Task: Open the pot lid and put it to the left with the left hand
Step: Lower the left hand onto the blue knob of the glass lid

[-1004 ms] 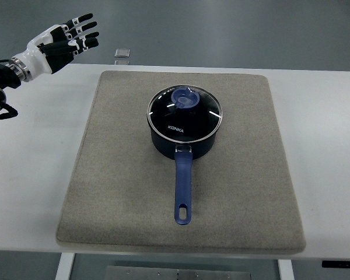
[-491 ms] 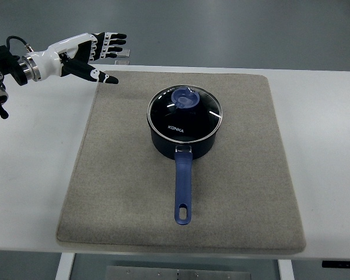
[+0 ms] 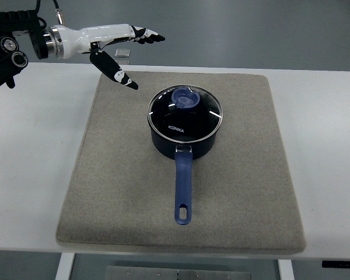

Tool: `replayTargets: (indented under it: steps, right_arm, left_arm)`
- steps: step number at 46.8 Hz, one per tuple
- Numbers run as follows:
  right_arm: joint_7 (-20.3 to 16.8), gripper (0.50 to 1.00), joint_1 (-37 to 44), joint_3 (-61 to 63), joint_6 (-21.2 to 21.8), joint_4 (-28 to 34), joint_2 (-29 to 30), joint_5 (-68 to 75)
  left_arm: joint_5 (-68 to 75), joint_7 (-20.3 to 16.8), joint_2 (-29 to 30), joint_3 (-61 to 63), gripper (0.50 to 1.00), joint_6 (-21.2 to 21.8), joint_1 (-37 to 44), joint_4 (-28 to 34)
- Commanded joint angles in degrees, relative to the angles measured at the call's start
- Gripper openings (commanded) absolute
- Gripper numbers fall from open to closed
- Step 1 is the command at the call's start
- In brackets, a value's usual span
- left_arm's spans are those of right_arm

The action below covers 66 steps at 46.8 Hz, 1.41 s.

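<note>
- fingers (image 3: pixel 144 35) of my left hand (image 3: pixel 114 41) are close together and slightly curled, thumb angled down toward the mat; i hold nothing.
- my left hand hangs above the far left corner of the grey mat (image 3: pixel 105 186), up and to the left of the pot, clearly apart from it.
- my forearm comes in from the top left edge, over the white table (image 3: pixel 29 163).
- the dark blue pot (image 3: pixel 184 140) sits on the mat a little beyond its middle, its long blue handle (image 3: pixel 183 189) pointing toward me.
- the glass lid (image 3: pixel 185 112) is on the pot, flat and closed, with its blue knob (image 3: pixel 185 98) on the half farther from me.
- a small square object (image 3: pixel 123 53) lies just beyond the table's far edge, beside my thumb; i cannot tell what it is.
</note>
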Motion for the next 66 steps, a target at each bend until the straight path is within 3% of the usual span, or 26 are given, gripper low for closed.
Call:
replayTargets:
  steps: [1,14,28,40,58,66]
  right_arm:
    - [0.0,0.915,0.0,0.0,0.0,0.0,0.0,0.0]
    - [0.0,0.915,0.0,0.0,0.0,0.0,0.0,0.0]
    - [0.0,0.915,0.0,0.0,0.0,0.0,0.0,0.0]
    - [0.0,0.915,0.0,0.0,0.0,0.0,0.0,0.0]
    - [0.0,0.915,0.0,0.0,0.0,0.0,0.0,0.0]
    - [0.0,0.915,0.0,0.0,0.0,0.0,0.0,0.0]
  left_arm:
    - [5.1,0.0,-1.5,0.5,0.958,0.1,-0.7,-1.5]
    - [12.7,0.1,-7.6,1.2,0.96,0.1,-1.8,-2.0]
    - [17.0,0.2,-8.6,3.0,0.958,0.2,-2.9,-2.1]
    - [18.1,0.7,-12.8,3.1,0.945,0.3,-2.7,-1.7]
    - [21.5,1.1,-13.0,3.1,0.941,0.3,-2.6,-1.3]
    - [21.9,1.2,-13.9,3.1,0.889,0.3,-2.9,-1.2]
